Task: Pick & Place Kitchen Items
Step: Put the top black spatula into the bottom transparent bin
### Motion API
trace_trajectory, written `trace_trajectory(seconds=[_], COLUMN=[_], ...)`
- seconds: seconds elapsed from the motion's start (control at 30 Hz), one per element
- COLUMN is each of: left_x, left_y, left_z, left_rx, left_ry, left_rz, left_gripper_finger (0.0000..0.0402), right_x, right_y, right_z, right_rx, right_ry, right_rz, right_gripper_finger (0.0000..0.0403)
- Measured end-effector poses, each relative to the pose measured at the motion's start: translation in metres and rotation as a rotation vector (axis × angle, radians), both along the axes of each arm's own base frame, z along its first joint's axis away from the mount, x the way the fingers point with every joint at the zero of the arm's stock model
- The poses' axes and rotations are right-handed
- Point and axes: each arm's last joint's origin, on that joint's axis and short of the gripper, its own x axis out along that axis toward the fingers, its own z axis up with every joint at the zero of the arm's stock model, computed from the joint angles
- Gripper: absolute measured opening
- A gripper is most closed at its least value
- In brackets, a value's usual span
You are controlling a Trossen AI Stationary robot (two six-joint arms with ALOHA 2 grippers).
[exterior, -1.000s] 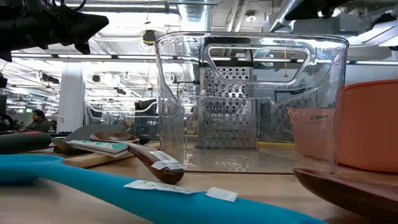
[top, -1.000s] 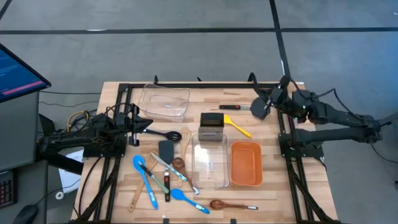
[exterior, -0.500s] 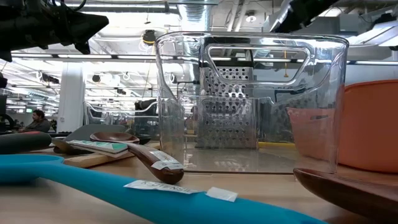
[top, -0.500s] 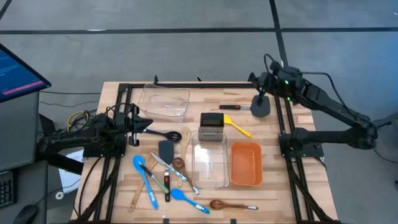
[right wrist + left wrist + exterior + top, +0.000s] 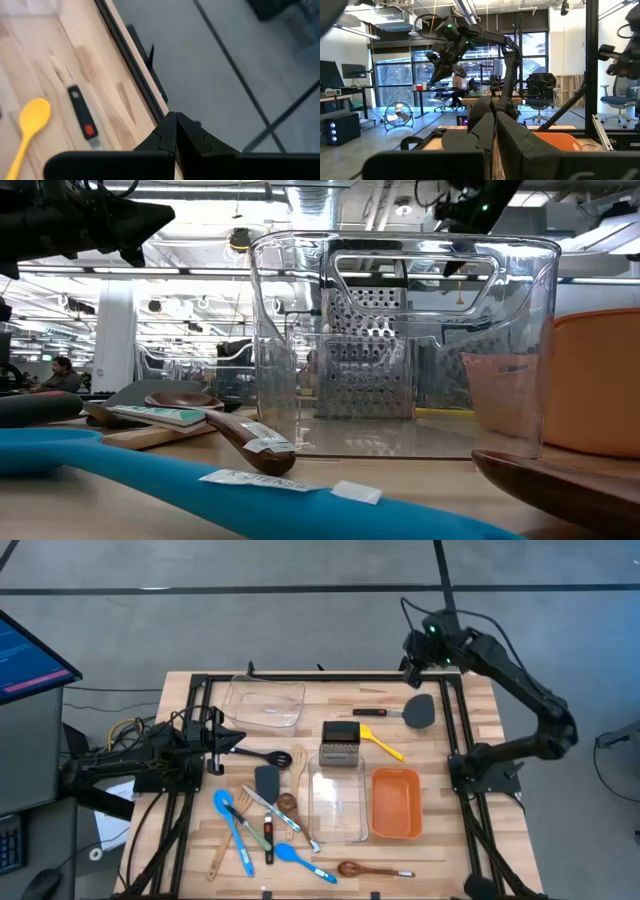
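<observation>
Right gripper (image 5: 413, 647), fingers pressed shut and empty, hangs over the table's (image 5: 470, 720) far right corner; left gripper (image 5: 236, 739), also shut and empty, waits at the left edge. Between them the box grater (image 5: 340, 744) stands upright behind a clear bin (image 5: 336, 804), with the black turner (image 5: 418, 712) lying near the right gripper and utensils scattered front-left.

Wooden table (image 5: 190, 690) w/ orange bin (image 5: 396, 803), 2 clear bins (image 5: 337, 802) (image 5: 264, 704); monitor (image 5: 28, 655) nearby.
</observation>
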Motion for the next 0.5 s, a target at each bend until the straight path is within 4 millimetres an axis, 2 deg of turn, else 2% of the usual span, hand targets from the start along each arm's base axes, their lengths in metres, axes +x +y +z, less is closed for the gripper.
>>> trace_trajectory(seconds=[0.2,0.37,0.5], left_x=[0.0,0.0,0.0], left_y=[0.0,0.0,0.0], left_z=[0.0,0.0,0.0], left_rx=[0.0,0.0,0.0], left_ry=[0.0,0.0,0.0], left_rz=[0.0,0.0,0.0], left_gripper_finger=[0.0008,0.0008,0.0008], right_x=[0.004,0.003,-0.001], right_y=[-0.032,-0.05,-0.059], right_z=[-0.012,-0.037,-0.058], right_rx=[0.1,0.309,0.448], right_ry=[0.127,0.191,0.305], right_rz=[-0.023,-0.019,-0.03], right_gripper_finger=[0.0,0.0,0.0])
